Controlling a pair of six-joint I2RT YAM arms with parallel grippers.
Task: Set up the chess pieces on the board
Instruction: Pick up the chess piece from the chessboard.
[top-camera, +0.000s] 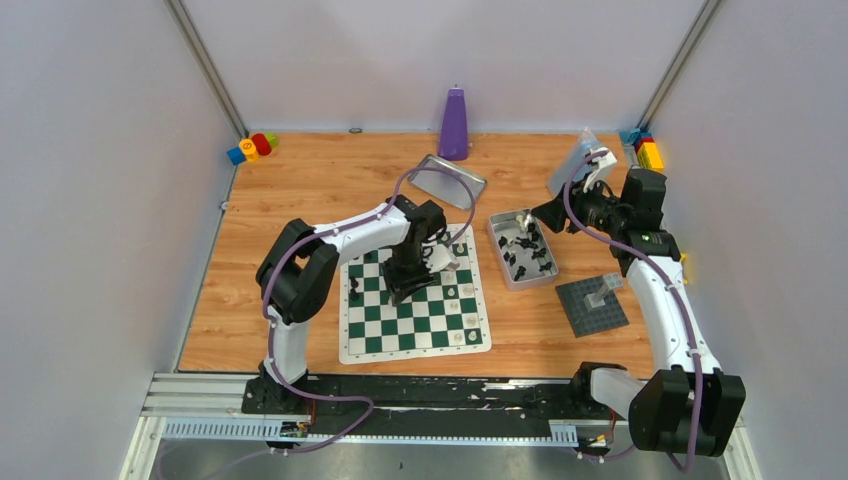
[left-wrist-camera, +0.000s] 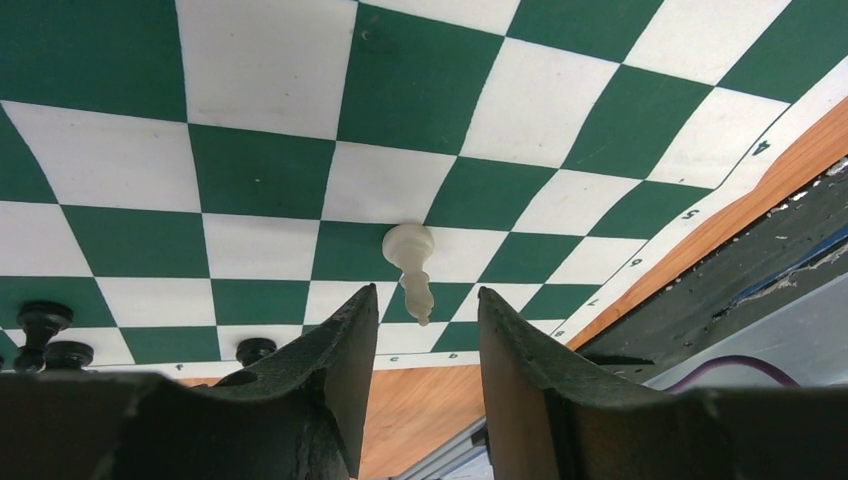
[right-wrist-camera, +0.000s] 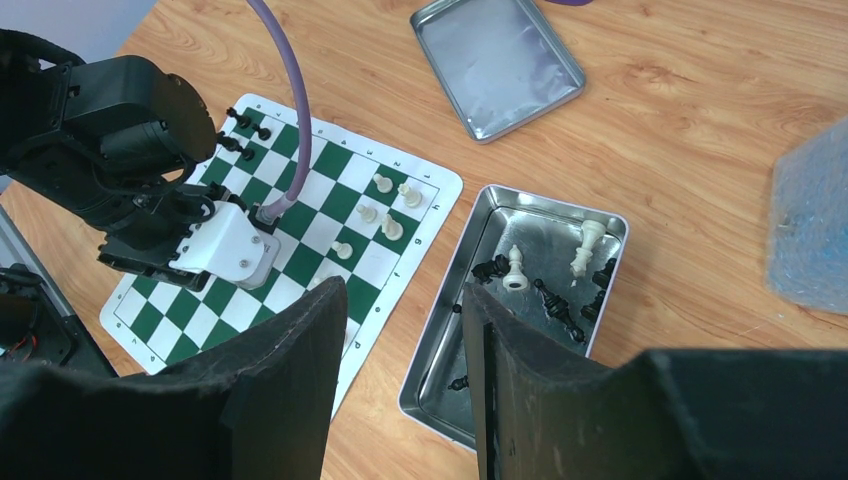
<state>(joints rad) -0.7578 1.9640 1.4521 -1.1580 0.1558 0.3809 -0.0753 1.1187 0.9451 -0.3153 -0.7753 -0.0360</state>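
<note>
The green and white board (top-camera: 400, 335) lies in the middle of the table. My left gripper (left-wrist-camera: 428, 305) points down at it, open, with a standing cream-white piece (left-wrist-camera: 412, 265) just past its fingertips; its top shows in the gap and touches neither finger. Black pieces (left-wrist-camera: 42, 325) stand along one edge of the board, and a few white pieces (right-wrist-camera: 385, 185) stand near the tray side. My right gripper (right-wrist-camera: 405, 290) hangs open and empty above the far end of a silver tray (right-wrist-camera: 470, 400) that holds black pieces (right-wrist-camera: 555, 305) and white pieces (right-wrist-camera: 515, 270).
An empty silver tray (top-camera: 450, 180) and a purple bottle (top-camera: 454, 125) sit behind the board. A dark studded baseplate (top-camera: 591, 305) lies right of the tray of pieces. A clear plastic bag (top-camera: 570, 165) and coloured blocks (top-camera: 645, 150) are at the back right; more blocks (top-camera: 252, 147) at the back left.
</note>
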